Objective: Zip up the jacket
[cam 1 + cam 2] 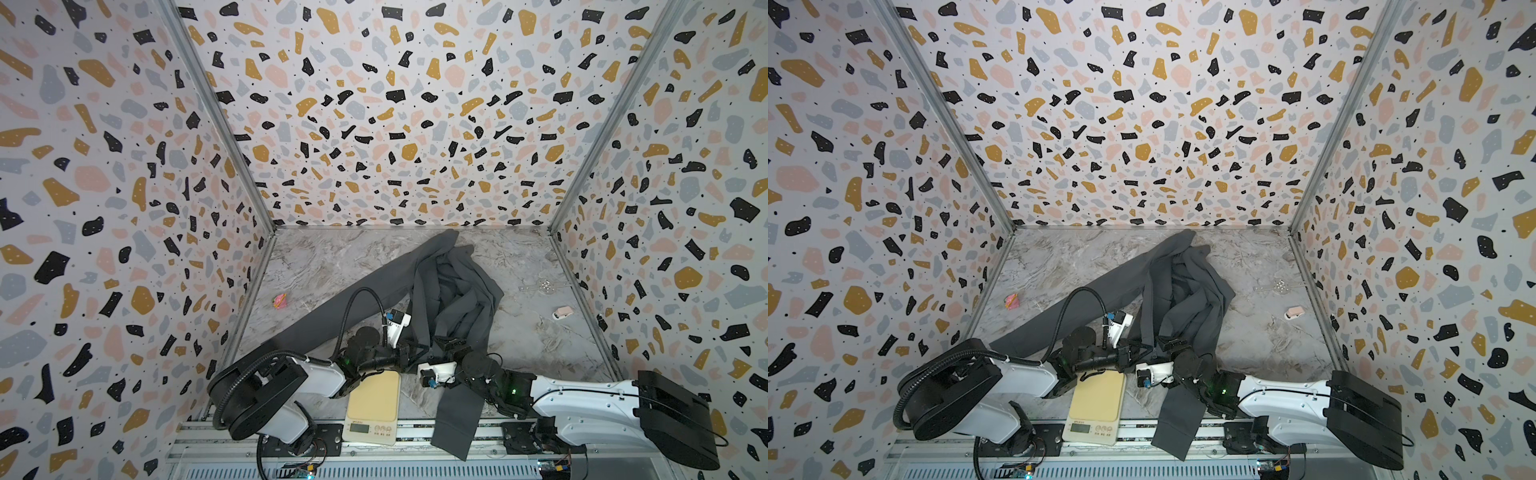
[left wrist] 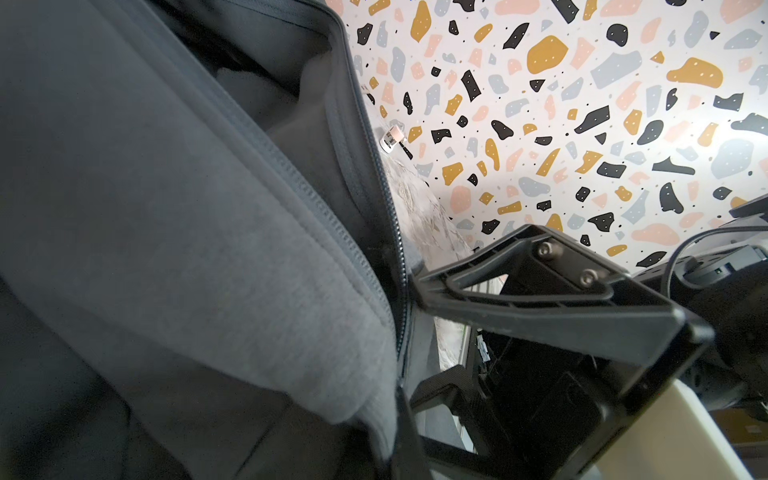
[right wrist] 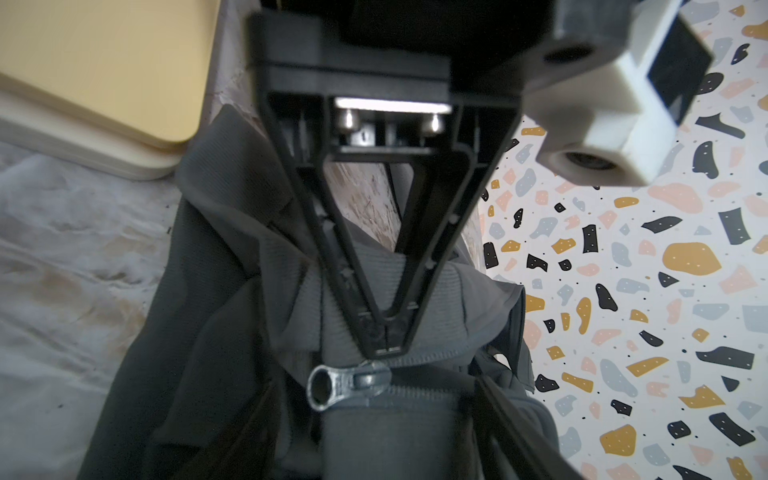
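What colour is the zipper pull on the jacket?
Silver-grey metal zipper pull, standing out against the dark grey jacket; it shows best in the right wrist view.

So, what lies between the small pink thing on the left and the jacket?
Nothing: in both top views only bare marble table separates the pink thing from the jacket.

Cloth, metal, plastic
The jacket (image 1: 453, 299) is matt, mostly smooth knit cloth; its zipper pull (image 3: 332, 384) is dull grey metal. On the jacket, the left gripper (image 3: 384, 340) is matt black plastic; beside the jacket, the scale (image 1: 374, 399) is smooth cream plastic.
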`<state>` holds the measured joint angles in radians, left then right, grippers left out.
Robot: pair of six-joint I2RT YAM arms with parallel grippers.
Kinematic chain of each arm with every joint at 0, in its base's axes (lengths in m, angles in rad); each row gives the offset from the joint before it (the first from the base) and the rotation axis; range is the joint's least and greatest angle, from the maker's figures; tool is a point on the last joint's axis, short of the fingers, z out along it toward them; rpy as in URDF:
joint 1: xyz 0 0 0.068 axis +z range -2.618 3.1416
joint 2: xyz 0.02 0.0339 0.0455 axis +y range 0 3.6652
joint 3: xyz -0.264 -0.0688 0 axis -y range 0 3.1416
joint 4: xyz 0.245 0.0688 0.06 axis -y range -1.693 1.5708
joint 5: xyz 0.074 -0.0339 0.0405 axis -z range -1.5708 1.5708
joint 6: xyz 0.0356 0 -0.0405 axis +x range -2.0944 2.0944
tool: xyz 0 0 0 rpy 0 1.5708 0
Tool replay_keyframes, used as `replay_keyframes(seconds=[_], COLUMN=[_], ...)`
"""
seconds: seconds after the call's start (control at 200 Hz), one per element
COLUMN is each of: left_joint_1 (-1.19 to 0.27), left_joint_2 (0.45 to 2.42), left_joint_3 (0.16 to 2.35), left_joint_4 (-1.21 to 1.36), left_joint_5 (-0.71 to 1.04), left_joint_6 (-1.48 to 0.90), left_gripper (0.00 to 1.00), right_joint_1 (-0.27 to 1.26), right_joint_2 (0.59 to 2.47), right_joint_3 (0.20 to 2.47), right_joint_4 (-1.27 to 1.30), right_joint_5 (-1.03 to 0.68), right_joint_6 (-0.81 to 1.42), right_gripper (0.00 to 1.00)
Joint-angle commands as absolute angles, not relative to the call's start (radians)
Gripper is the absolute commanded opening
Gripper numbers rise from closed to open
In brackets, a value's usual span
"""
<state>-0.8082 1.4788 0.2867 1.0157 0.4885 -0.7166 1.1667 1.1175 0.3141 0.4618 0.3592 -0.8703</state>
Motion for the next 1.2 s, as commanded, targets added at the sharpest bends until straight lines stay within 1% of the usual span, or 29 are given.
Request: replay_keyframes(seconds=[0.0, 0.235, 0.606, 0.731, 0.986, 1.197], left_joint_1=[-0.813, -0.814, -0.815, -0.815, -0.815, -0.816], left_joint_2=[1.460, 1.459, 1.465, 1.471, 1.482, 1.480], left_joint_3=[0.278, 0.278, 0.286, 0.291, 0.296, 0.291], left_joint_4=[1.037, 1.036, 1.026, 1.024, 1.019, 1.021], left_joint_5=[0.492, 0.492, 0.492, 0.494, 0.493, 0.490], left_joint_6=[-0.690, -0.690, -0.684, -0.683, -0.682, -0.681], left_gripper=[0.00, 0.00, 0.00, 0.00, 0.00, 0.00], right_joint_1=[1.169, 1.164, 1.156, 1.152, 1.135, 1.131], right_joint_2=[1.121, 1.129, 1.076, 1.063, 1.060, 1.051], right_joint_3=[0.325, 0.329, 0.329, 0.330, 0.348, 0.350], right_joint_4=[0.517, 0.546, 0.513, 0.493, 0.422, 0.413], right_joint_5=[0.386, 0.385, 0.361, 0.348, 0.302, 0.279], right_joint_6=[-0.886, -0.894, -0.864, -0.853, -0.819, -0.805], right_gripper=[0.74, 0.73, 0.70, 0.68, 0.57, 0.56])
